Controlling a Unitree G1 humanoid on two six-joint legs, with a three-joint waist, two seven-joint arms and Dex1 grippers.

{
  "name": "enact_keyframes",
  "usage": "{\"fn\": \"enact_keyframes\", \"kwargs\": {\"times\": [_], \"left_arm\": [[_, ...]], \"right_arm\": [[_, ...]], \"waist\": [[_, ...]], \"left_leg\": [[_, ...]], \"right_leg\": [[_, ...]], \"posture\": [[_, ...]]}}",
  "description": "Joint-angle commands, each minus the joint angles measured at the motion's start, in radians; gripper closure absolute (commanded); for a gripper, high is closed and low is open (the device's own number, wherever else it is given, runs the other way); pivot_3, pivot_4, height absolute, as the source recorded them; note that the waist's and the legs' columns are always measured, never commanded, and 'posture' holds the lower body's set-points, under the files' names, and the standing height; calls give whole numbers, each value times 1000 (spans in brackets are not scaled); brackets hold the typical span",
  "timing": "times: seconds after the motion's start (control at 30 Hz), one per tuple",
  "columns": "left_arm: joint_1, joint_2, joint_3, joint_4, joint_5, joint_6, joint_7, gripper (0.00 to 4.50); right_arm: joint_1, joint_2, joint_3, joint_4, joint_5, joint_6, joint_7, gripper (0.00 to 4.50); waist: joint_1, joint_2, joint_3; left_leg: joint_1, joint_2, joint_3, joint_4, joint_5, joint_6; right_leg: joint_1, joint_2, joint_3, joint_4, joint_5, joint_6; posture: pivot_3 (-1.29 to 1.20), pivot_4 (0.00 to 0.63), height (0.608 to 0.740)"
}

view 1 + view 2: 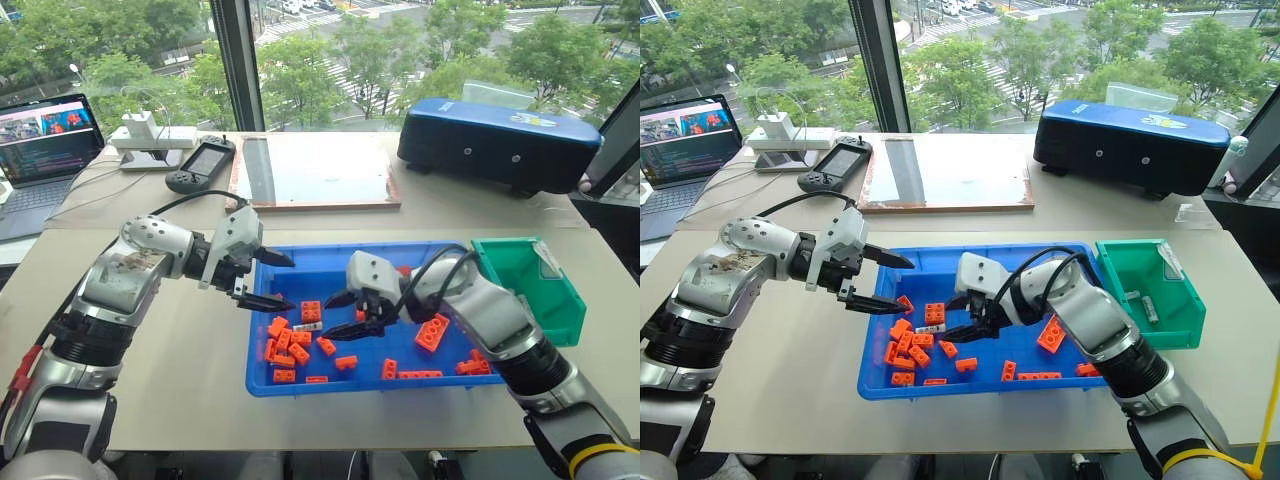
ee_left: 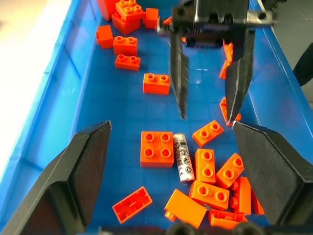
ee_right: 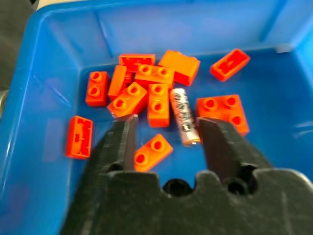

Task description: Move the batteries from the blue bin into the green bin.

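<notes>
While our two arms hang over the big shallow bright blue plastic tray (image 1: 300, 262), we see one slim silvery battery (image 2: 184, 157) lying flat on its floor among the small orange toy bricks (image 2: 156, 149). Our right gripper (image 1: 352, 318) hovers near it with fingers apart, holding nothing. Our left gripper (image 1: 282, 280) is spread wide and empty too. Another battery (image 1: 1146, 308) lies in the small deep green plastic bin (image 1: 1127, 255) beside the tray.
</notes>
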Motion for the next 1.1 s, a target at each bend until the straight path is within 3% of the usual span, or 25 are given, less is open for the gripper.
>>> {"fn": "enact_keyframes", "kwargs": {"times": [0.03, 0.7, 0.9, 1.1], "left_arm": [[6, 26, 28, -47, -25, 14, 0, 234], [57, 55, 44, -126, -66, 56, 41, 234], [62, 54, 43, -135, -71, 61, 44, 234], [81, 50, 42, -159, -90, 71, 58, 234]], "right_arm": [[-4, 22, 4, 9, -1, -32, -4, 2728], [-38, 118, 47, 302, -128, -243, -20, 2728], [-32, 135, 34, 304, -140, -249, -13, 4290], [-41, 75, -61, 192, -83, -187, 14, 4284]], "waist": [[1, 0, 0], [1, 0, 0], [1, 0, 0], [1, 0, 0]], "left_leg": [[0, 0, 0, 0, 0, 0], [2, 0, 0, 0, 0, 0], [2, 0, 0, 0, 0, 0], [2, 0, 0, 0, 0, 0]], "right_leg": [[0, 0, 0, 0, 0, 0], [0, 0, 0, 0, 0, 0], [0, 0, 0, 0, 0, 0], [0, 0, 0, 0, 0, 0]], "posture": [[0, 150, 732], [0, 150, 732], [0, 150, 732], [0, 150, 732]]}}
